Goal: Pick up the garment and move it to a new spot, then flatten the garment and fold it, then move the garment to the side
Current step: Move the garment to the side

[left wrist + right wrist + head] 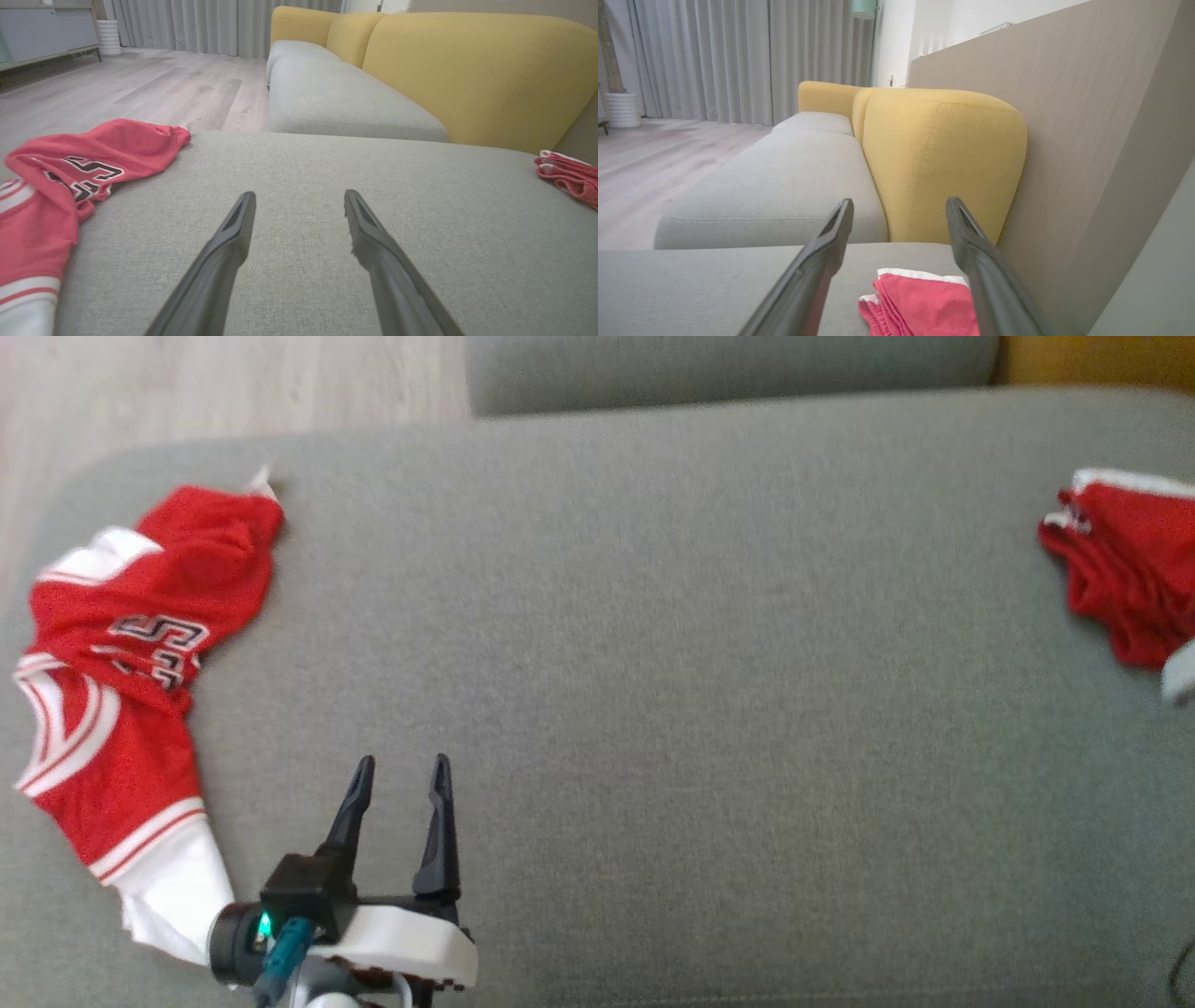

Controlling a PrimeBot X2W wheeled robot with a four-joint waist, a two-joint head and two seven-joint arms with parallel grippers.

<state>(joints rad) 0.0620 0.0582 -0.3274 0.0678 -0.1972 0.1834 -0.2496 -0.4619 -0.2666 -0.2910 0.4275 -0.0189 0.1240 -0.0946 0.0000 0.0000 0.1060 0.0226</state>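
A grey sofa seat (653, 616) carries two red garments, well apart. The jersey (121, 653) lies crumpled at the seat's left end, with white trim and a dark-edged number showing among its folds. One white part reaches the near edge, just left of the left gripper (402, 775). That gripper hovers low over bare cushion near the front edge, its jaws apart with nothing between them.

The folded garment (1120, 569), red with a white band, lies at the far right of the seat, close to the yellow backrest (938, 158). The right gripper (900, 205) is held up short of it, jaws apart. They do not touch the cloth. Beyond the seat are a second grey cushion (336, 102) and a pale wood floor (140, 88).
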